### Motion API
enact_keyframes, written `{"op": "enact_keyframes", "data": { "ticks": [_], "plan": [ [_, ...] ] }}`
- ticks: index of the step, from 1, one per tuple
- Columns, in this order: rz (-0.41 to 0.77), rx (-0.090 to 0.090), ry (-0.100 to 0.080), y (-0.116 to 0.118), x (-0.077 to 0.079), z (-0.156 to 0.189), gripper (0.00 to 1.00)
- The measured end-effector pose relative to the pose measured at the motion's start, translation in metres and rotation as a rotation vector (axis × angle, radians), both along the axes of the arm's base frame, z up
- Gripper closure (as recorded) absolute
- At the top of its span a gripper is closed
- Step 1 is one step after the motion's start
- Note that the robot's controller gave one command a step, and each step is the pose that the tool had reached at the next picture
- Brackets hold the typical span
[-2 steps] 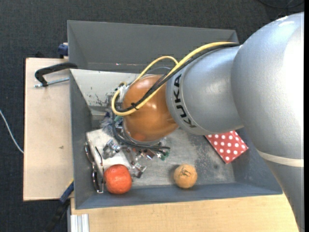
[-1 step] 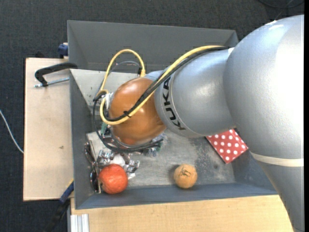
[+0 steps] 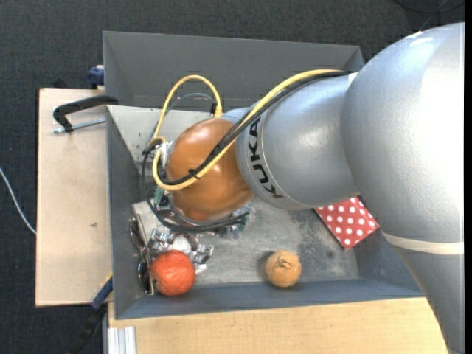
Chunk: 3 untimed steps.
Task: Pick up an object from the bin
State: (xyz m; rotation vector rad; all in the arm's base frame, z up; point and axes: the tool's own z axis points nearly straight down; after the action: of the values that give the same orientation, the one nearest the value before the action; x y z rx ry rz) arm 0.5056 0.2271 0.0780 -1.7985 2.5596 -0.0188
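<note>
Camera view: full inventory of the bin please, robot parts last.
Bin: 1, grey metal, centre of view.
Ball: 1, orange-red, bin's near-left corner.
Nut-like round thing: 1, tan, by the near wall, right of the ball, apart from it.
Polka-dot item: 1, red with white dots, right side of the floor, partly under the arm.
Wrist cover: 1, orange, over the bin's left half, above the ball.
Cable: 1, yellow, looped over the cover.
Arm: 1, silver-grey, in from the right.
</note>
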Motion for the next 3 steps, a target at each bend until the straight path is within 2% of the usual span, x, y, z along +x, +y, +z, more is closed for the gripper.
{"op": "enact_keyframes", "data": {
  "ticks": [1,2,3],
  "plan": [
    [-0.024,0.006,0.014,-0.002,-0.004,0.06,1.0],
    [-0.025,0.005,0.017,0.0,-0.001,0.056,0.0],
    [-0.025,0.005,0.017,0.0,0.001,0.036,0.0]
  ]
}}
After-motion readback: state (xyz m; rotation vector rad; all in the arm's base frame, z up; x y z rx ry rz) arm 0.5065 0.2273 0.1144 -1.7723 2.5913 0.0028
